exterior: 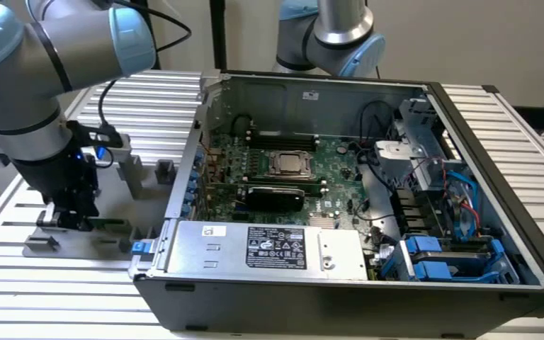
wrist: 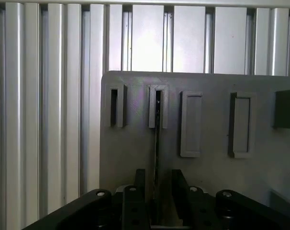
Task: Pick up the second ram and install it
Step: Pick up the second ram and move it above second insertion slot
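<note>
At the left of the exterior view, the black two-fingered gripper (exterior: 71,218) is low over a flat grey holder plate (exterior: 159,205), beside the open black computer case (exterior: 367,304) on the slatted metal desk (exterior: 45,283). The wrist view gives the closer detail: the gripper's fingers are spread, one on either side of the thin, edge-on memory stick (wrist: 157,143), whose far end sits in a grey slotted post (wrist: 158,91). The exterior view alone shows the green motherboard (exterior: 333,166) inside the case.
</note>
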You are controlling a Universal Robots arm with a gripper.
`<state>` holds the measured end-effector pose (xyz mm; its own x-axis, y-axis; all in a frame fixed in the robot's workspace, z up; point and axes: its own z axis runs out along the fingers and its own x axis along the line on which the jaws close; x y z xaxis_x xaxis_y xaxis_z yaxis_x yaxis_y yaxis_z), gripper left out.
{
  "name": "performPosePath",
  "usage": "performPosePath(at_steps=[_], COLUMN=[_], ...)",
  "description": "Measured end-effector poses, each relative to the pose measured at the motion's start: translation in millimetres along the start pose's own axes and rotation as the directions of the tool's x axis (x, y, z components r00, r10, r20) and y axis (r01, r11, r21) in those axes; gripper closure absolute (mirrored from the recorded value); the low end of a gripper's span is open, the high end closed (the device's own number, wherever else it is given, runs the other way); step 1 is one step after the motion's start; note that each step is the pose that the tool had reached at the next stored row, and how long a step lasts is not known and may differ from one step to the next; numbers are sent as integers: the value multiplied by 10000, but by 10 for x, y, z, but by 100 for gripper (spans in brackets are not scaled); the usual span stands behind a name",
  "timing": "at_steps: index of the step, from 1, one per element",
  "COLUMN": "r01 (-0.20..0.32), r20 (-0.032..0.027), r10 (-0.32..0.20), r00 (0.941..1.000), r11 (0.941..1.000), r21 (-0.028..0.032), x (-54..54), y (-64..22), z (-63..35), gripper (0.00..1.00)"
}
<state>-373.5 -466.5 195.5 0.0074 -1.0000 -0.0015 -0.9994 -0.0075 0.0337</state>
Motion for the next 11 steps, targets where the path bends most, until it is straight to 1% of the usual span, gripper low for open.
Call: performPosePath(at_steps=[11], r01=[-1], r20=[7], r10=[1], r00=[10000], r11=[10000], r21=[0], x=[-1], y=[15], z=[-8], gripper=[0])
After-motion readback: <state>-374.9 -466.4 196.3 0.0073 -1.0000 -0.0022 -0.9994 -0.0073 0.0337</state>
